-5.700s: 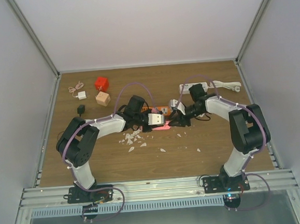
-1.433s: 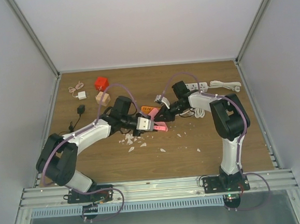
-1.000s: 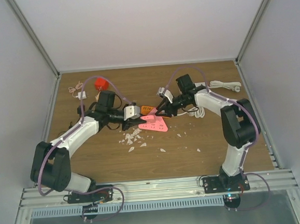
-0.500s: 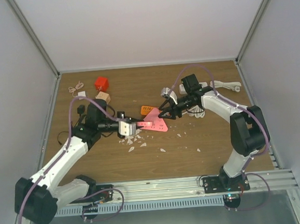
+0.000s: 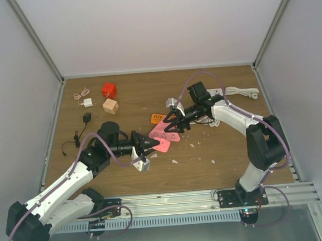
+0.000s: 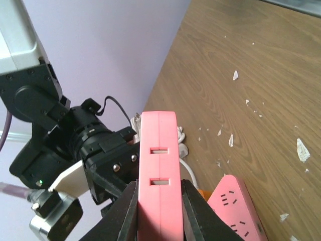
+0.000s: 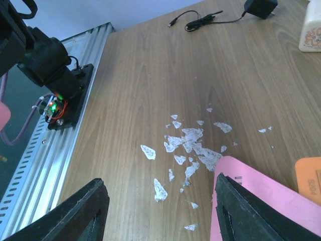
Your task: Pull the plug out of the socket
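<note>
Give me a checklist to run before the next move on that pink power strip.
1. Left gripper clamped on the pink power strip: ok.
2. Right gripper holding something: not ok, open and empty.
3. Plug seated in a socket: cannot tell; none shows, and both slots facing the left wrist camera are empty.
4. Second pink strip within the right gripper's reach: ok, right beside its finger.
5. Table free of debris: not ok, white chips scattered.
</note>
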